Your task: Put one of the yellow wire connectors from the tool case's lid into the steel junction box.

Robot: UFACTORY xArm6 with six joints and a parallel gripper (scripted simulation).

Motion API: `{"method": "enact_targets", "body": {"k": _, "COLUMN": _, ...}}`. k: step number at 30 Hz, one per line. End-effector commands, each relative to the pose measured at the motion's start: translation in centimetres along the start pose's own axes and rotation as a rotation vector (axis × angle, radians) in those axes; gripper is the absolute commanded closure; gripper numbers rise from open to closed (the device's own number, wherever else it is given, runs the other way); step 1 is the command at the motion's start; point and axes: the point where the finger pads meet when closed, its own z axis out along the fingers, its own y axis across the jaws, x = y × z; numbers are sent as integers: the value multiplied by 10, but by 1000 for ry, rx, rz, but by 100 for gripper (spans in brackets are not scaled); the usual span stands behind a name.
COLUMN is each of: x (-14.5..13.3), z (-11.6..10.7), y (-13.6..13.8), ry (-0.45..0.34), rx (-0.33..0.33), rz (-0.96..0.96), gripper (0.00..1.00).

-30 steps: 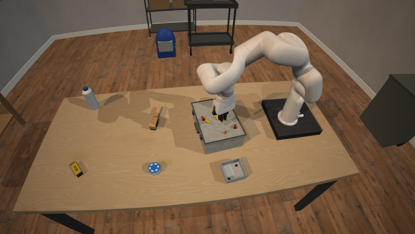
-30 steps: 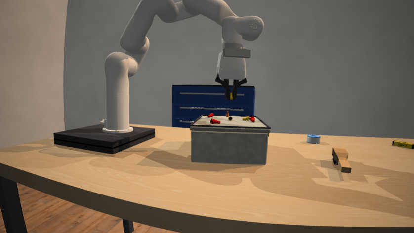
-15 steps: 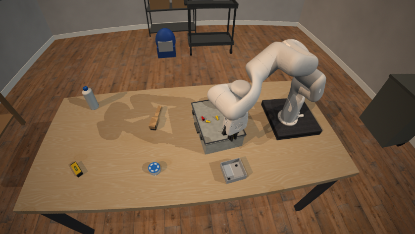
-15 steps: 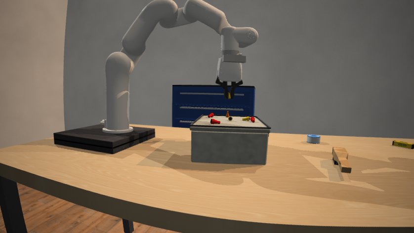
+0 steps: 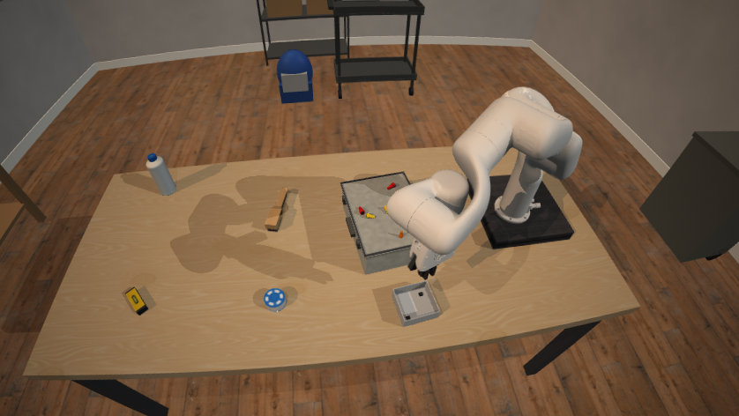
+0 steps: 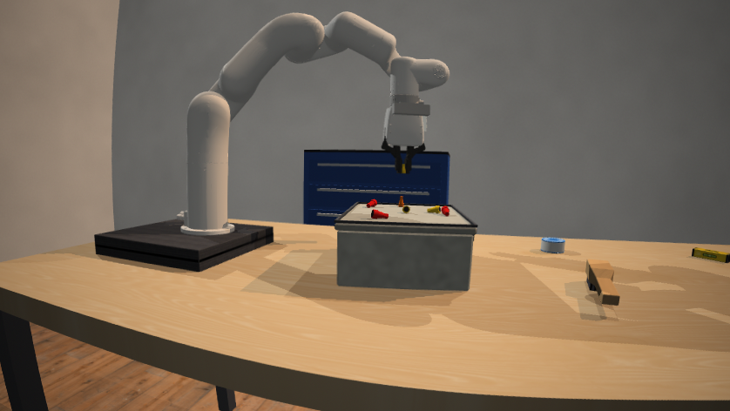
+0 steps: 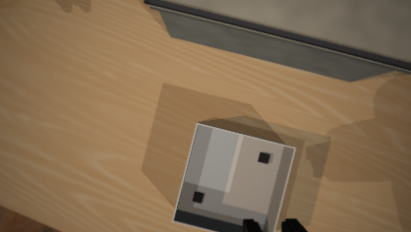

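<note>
Above junction box [image 5: 416, 304]: we find the gripper [image 6: 403, 166] high over the table [image 5: 217, 330].
Jaws: nearly closed, pinching a yellow wire connector [image 6: 403, 169].
Tool case [image 6: 403, 258]: other connectors on lid.

grey walls [image 5: 620, 40] with a pale baseboard [image 5: 181, 53] enclose a wood plank floor [image 5: 206, 113]. two black shelf carts [image 5: 414, 51] stand at the far wall, a dark cabinet [image 5: 697, 206] at the right, a blue drawer cabinet [image 6: 332, 178] behind the light wooden counter [image 5: 206, 320].

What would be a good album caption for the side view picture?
Gripper holding a yellow wire connector high above the junction box.
</note>
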Motion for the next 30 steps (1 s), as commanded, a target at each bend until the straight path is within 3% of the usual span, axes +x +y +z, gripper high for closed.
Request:
{"method": "enact_targets", "body": {"k": 1, "x": -14, "z": -2, "y": -5, "ry": 2, "rx": -1, "rz": 1, "gripper": 97}}
{"method": "enact_targets", "body": {"k": 24, "x": -18, "z": 0, "y": -6, "ry": 2, "rx": -1, "rz": 1, "gripper": 97}}
{"method": "enact_targets", "body": {"k": 30, "x": -18, "z": 22, "y": -6, "ry": 2, "rx": -1, "rz": 1, "gripper": 97}}
